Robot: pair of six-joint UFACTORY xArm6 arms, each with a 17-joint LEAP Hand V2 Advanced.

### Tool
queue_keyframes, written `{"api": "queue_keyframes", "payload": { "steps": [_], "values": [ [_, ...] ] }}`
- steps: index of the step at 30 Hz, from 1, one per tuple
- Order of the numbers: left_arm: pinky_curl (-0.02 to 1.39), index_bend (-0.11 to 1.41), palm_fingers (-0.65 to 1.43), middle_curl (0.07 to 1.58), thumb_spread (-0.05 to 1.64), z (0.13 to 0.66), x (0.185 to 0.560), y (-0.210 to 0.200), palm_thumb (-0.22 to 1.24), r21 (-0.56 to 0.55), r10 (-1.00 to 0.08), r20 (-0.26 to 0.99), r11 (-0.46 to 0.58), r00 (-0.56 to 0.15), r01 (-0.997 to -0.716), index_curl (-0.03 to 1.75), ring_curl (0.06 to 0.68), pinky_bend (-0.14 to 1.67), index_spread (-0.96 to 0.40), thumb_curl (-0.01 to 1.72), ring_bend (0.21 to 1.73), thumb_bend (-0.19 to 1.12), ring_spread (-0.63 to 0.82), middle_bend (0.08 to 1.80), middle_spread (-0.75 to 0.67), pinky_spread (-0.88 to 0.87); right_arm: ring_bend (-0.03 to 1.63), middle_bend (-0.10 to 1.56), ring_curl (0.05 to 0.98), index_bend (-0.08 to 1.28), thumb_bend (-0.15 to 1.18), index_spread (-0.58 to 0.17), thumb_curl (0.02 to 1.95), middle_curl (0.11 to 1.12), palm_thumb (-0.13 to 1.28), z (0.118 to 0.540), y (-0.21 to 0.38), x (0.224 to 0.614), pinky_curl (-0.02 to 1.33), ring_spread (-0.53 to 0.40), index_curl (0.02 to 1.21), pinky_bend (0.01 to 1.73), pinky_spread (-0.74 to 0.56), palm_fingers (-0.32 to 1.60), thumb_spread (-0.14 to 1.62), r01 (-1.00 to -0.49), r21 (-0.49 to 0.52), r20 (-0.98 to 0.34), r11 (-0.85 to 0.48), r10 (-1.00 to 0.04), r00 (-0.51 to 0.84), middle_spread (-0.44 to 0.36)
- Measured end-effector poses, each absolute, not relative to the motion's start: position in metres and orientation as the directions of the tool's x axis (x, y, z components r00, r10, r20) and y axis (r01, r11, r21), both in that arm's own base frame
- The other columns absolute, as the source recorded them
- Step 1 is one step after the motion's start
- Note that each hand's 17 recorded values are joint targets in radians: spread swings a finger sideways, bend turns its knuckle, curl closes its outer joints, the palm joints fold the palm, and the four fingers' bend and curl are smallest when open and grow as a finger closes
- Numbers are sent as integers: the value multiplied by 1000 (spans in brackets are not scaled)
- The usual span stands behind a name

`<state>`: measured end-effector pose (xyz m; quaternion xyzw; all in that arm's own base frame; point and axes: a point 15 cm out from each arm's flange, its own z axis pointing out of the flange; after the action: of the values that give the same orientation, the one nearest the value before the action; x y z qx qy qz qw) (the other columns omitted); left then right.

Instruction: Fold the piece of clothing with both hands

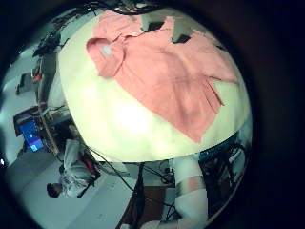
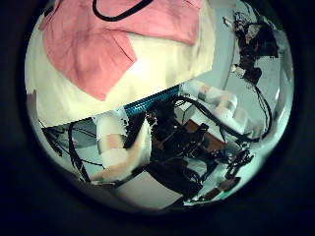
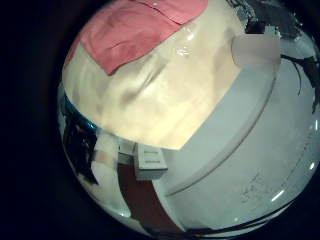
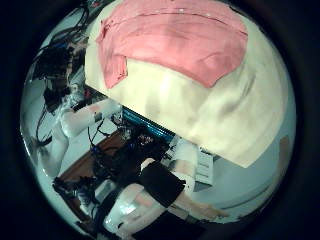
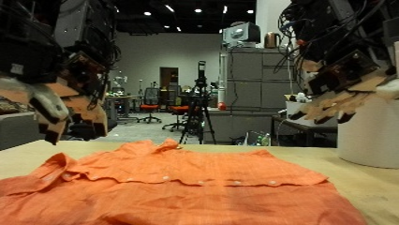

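An orange button shirt (image 5: pixel 187 183) lies spread flat on the pale table (image 5: pixel 375 192), collar toward my left hand's side. My left hand (image 5: pixel 56 89) hangs above the shirt's collar end, fingers relaxed and holding nothing. My right hand (image 5: pixel 343 89) hangs above the other end, fingers relaxed and holding nothing. Neither hand touches the cloth. The shirt also shows in the left little finger side palm view (image 1: pixel 162 67), the left thumb side palm view (image 2: pixel 98 49), the right little finger side palm view (image 3: pixel 130 35) and the right thumb side palm view (image 4: pixel 170 40).
Bare table top (image 1: pixel 124 124) lies in front of the shirt. The table edge (image 4: pixel 200 125) runs well below the shirt's hem side.
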<state>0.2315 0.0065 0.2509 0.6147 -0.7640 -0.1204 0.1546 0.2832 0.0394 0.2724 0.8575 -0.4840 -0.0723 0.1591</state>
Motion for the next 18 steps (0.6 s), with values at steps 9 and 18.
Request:
{"api": "queue_keyframes", "payload": {
  "steps": [9,18],
  "values": [
    [320,159,37,312,1072,255,228,7,390,372,-983,91,184,-161,-910,315,225,235,121,308,418,-22,502,213,314,460,400,214,249,153,-22,-365,267,348,272,290,43,294,320,161,258,368,250,163,1138,-803,301,35,-514,-836,548,15],
    [321,203,15,274,1074,227,229,7,394,346,-986,59,167,-157,-923,348,221,234,98,306,409,-23,521,169,370,474,411,218,251,152,-21,-365,265,352,271,281,42,298,317,152,256,374,252,172,1139,-800,327,17,-503,-843,537,-1]
  ]
}}
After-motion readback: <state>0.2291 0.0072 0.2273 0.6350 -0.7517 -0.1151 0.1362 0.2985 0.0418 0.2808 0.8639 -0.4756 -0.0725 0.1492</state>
